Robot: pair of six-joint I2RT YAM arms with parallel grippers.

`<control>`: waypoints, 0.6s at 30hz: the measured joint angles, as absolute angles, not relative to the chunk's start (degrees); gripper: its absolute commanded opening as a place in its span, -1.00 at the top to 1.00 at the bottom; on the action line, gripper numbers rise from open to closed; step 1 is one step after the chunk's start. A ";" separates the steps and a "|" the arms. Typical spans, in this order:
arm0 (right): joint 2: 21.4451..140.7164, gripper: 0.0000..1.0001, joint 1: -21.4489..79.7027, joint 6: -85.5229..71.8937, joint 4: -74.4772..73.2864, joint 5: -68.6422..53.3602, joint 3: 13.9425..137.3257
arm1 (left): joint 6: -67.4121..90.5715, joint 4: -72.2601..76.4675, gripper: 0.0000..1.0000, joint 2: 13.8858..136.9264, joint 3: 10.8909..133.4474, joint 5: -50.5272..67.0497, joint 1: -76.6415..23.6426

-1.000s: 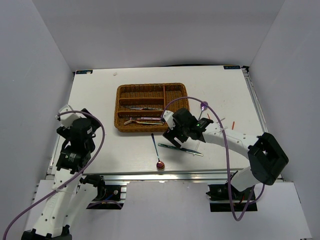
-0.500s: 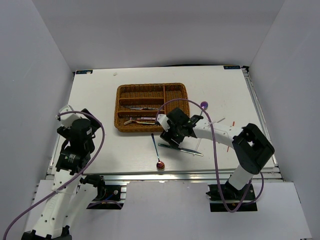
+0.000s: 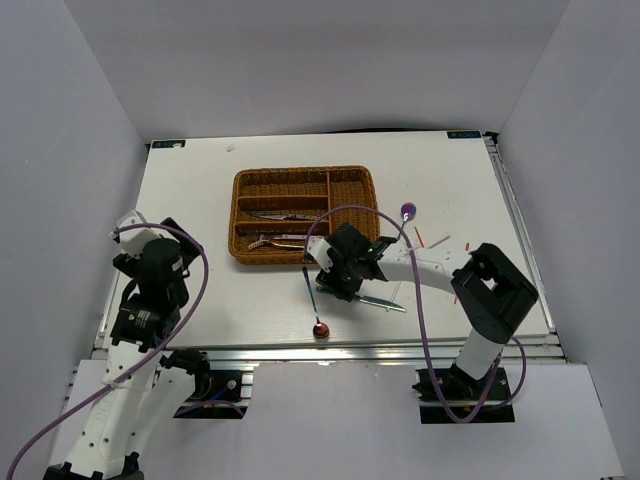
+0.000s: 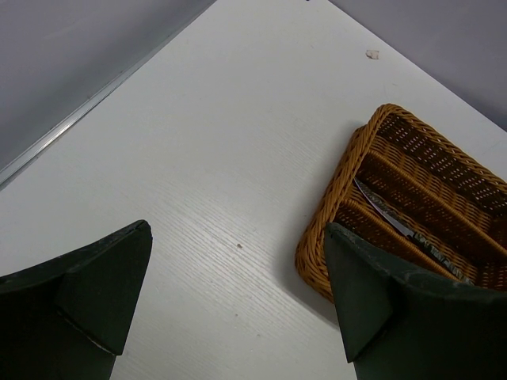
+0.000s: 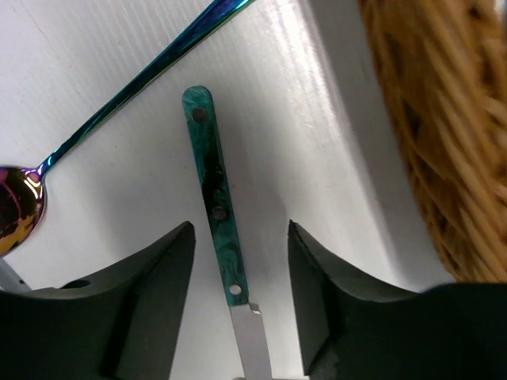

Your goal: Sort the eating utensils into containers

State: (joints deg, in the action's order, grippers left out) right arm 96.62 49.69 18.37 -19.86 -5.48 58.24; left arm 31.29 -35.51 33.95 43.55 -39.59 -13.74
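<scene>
The brown wicker tray (image 3: pixel 241 212) lies at the table's middle and holds a knife (image 3: pixel 277 215) and more cutlery (image 3: pixel 283 242). My right gripper (image 3: pixel 333 281) is open, low over the table just in front of the tray. In the right wrist view a green-handled knife (image 5: pixel 212 203) lies between its fingers (image 5: pixel 150 293), untouched, with the right gripper (image 5: pixel 240 265) straddling it. A red-bowled spoon (image 3: pixel 320 329) lies beside it and shows in the wrist view (image 5: pixel 135 87). My left gripper (image 4: pixel 238 269) is open and empty, left of the tray (image 4: pixel 341 182).
A purple-bowled spoon (image 3: pixel 407 210) and loose red and white chopsticks (image 3: pixel 440 242) lie right of the tray. The tray's wicker wall (image 5: pixel 428 127) is close to the right gripper's right finger. The table's front edge (image 3: pixel 330 347) is just beyond the red spoon.
My right gripper has moved left and toward the front, from beside the tray's corner to over the knife's handle end. The left arm has not moved.
</scene>
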 measured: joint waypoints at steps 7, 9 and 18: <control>98.61 0.30 52.84 17.93 -16.67 -2.96 56.75 | 31.29 -35.44 -0.96 33.08 43.55 -39.59 -13.74; 98.61 0.48 53.32 17.85 -16.03 -2.81 56.55 | 31.29 -35.48 -0.96 33.08 43.55 -39.59 -13.74; 97.56 1.00 53.45 17.08 -17.80 -1.93 56.31 | 31.29 -35.44 -0.96 32.01 43.55 -39.59 -13.74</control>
State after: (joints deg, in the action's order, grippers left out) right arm 97.56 53.45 17.08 -17.80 -1.93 56.31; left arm 31.29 -35.44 32.01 43.55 -39.59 -13.74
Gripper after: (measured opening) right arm 0.177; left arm 0.981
